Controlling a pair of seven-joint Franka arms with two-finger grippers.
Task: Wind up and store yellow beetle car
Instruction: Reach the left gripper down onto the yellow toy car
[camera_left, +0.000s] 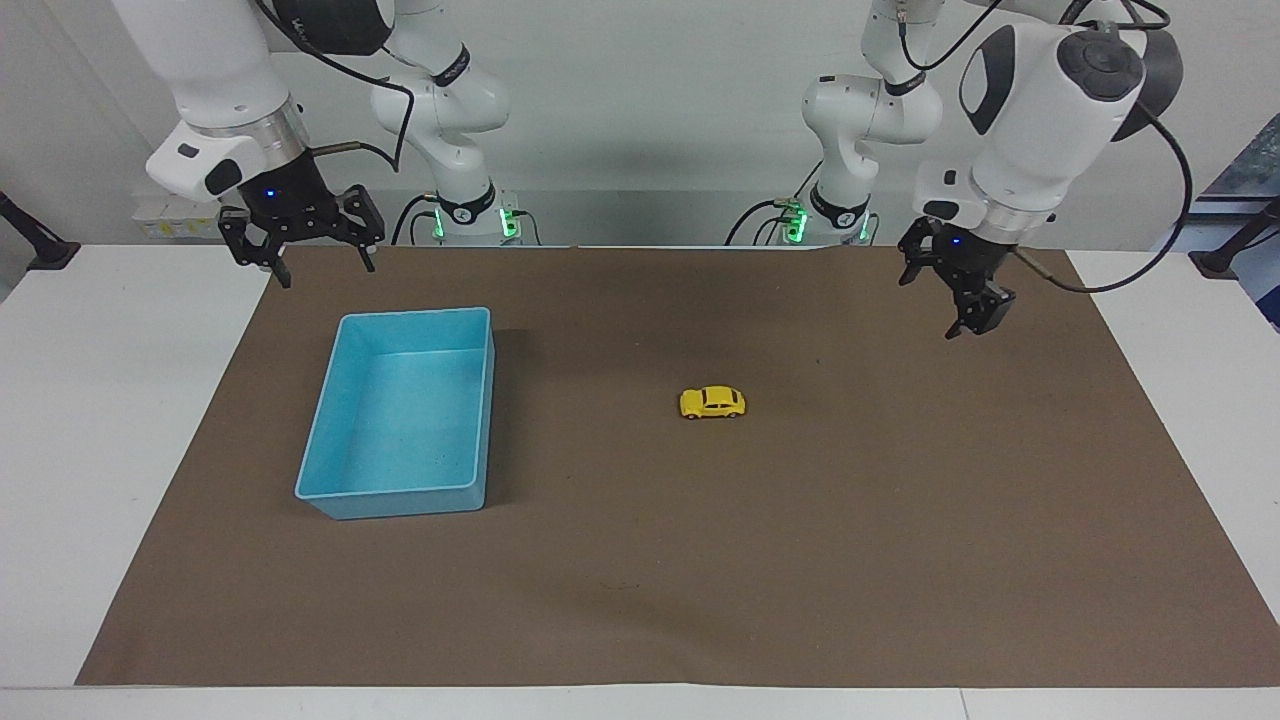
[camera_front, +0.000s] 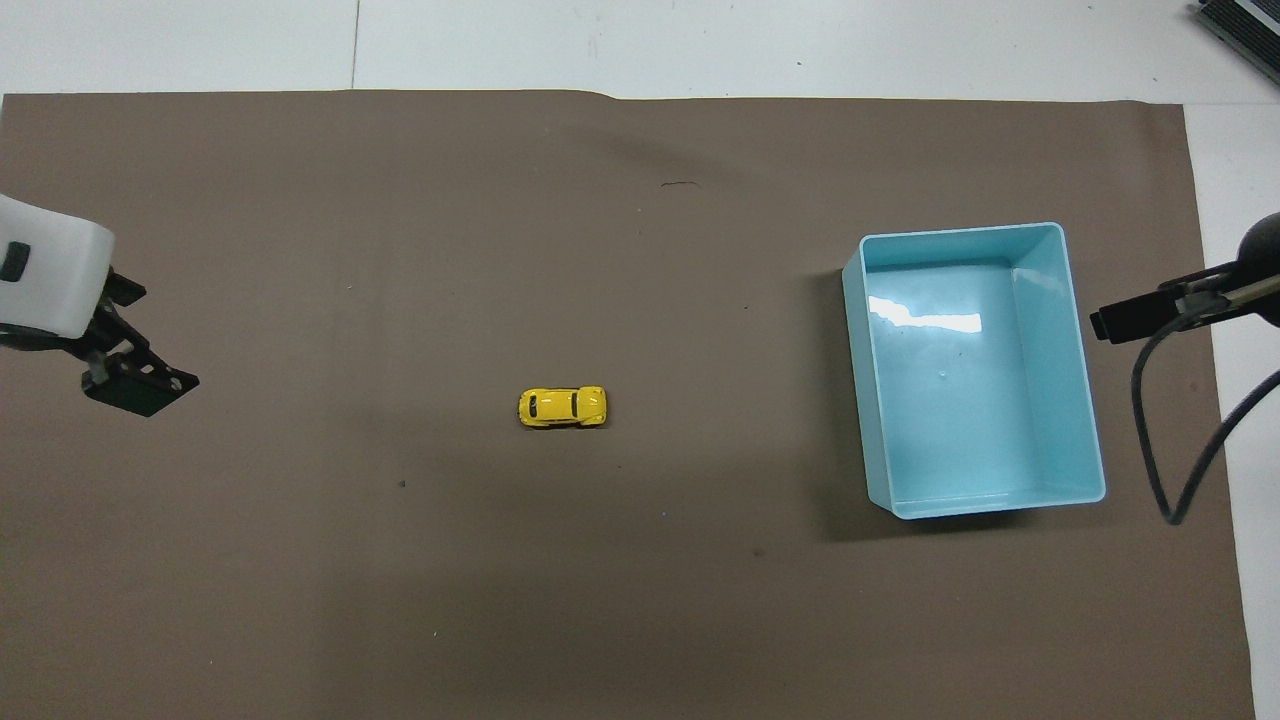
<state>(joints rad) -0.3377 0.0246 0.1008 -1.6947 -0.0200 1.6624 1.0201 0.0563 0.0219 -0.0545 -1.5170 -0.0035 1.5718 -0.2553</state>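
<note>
The yellow beetle car (camera_left: 712, 402) (camera_front: 563, 407) stands on its wheels near the middle of the brown mat, with nothing touching it. My left gripper (camera_left: 932, 305) (camera_front: 140, 388) hangs open and empty in the air over the mat, toward the left arm's end and well apart from the car. My right gripper (camera_left: 325, 272) is open and empty high in the air at the blue bin's end of the mat; only one dark tip (camera_front: 1112, 325) of it shows in the overhead view.
An empty light-blue bin (camera_left: 415, 313) (camera_front: 960, 232) sits on the brown mat (camera_left: 800, 550) toward the right arm's end. A black cable (camera_front: 1150, 440) hangs by the right arm beside the bin. White table (camera_left: 100, 450) borders the mat.
</note>
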